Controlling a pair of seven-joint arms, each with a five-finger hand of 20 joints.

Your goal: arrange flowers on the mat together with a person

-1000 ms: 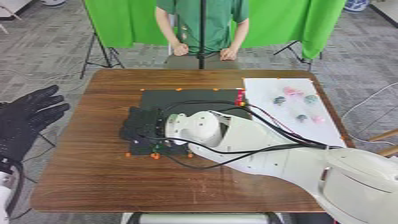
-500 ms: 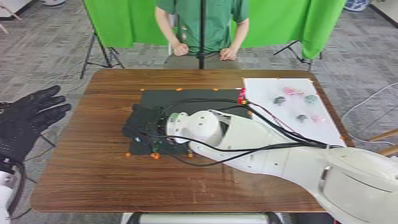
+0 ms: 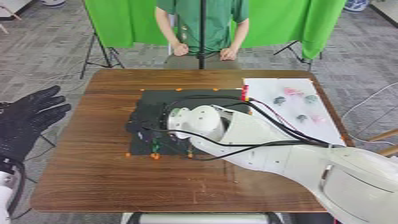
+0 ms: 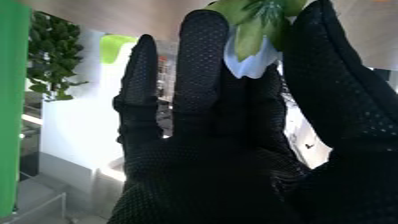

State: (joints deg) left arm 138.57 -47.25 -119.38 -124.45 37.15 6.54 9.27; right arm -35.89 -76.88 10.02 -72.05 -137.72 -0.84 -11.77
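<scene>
Right hand (image 3: 143,125): over black mat's (image 3: 179,95) 9 o'clock, fingers straight; 1 pointed white-petal flower (image 4: 252,59) thumbside, pinch unclear. Left hand (image 3: 25,120): spread, off wooden worktop's (image 3: 89,185) 9 o'clock.

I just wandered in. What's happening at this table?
A robot seems to be arranging flowers. Its right hand is low over the left side of the dark mat, with a white flower right beside it; whether it grips the flower, I can't tell. The left hand waits open at the table's left. Small pink and grey-green pieces, probably blooms, lie on a white sheet at the right.
</scene>
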